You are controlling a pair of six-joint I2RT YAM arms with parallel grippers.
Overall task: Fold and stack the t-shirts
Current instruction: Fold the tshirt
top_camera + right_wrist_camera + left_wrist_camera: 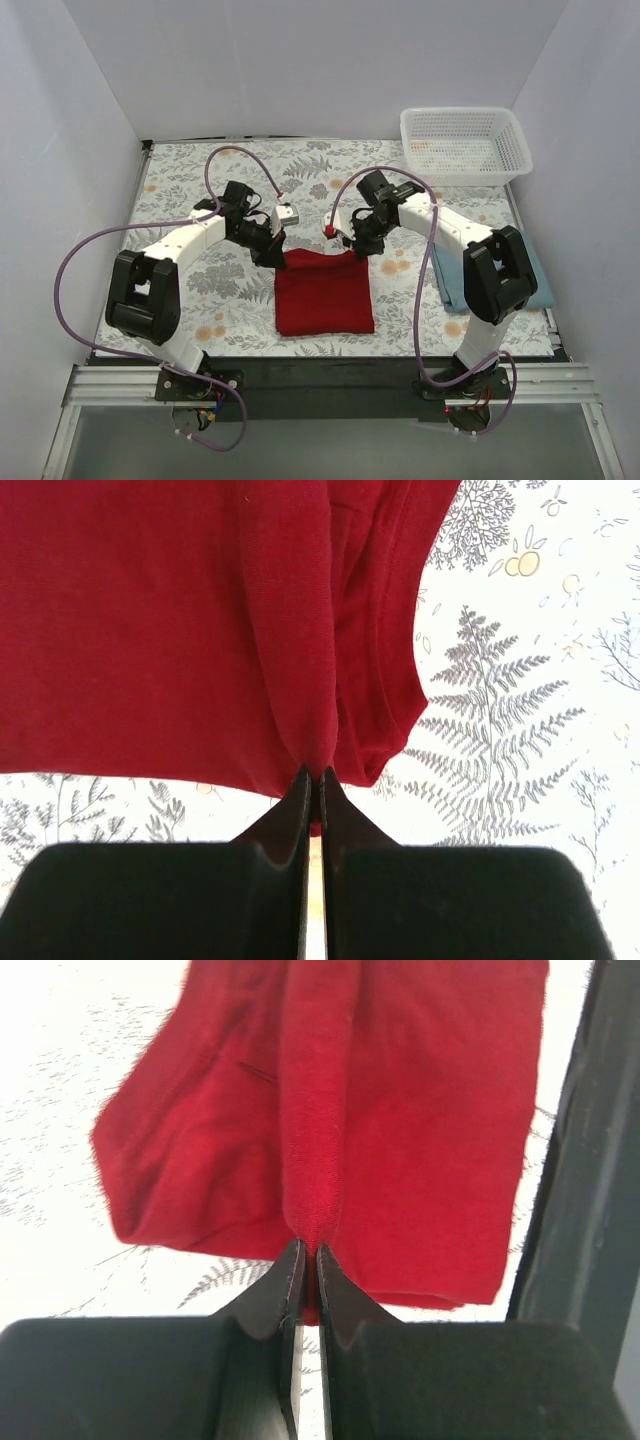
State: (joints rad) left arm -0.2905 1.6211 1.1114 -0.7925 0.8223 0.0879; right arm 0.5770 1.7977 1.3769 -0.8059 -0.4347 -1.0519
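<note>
The left gripper (305,1252) is pinched shut on the far left corner of the bright red cloth t-shirt (323,298), and the right gripper (312,775) is likewise clamped on its far right corner. The shirt lies folded between the arms. The muted blue-grey t-shirt (448,285) lies under the right arm.

Fern-print table (200,190) with red t-shirt (323,297), blue-grey t-shirt (447,282), white basket (462,112)

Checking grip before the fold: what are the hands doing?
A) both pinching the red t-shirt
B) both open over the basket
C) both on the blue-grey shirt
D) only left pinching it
A: wrist views show the left hand and right hand each shut on the red t-shirt.
</note>
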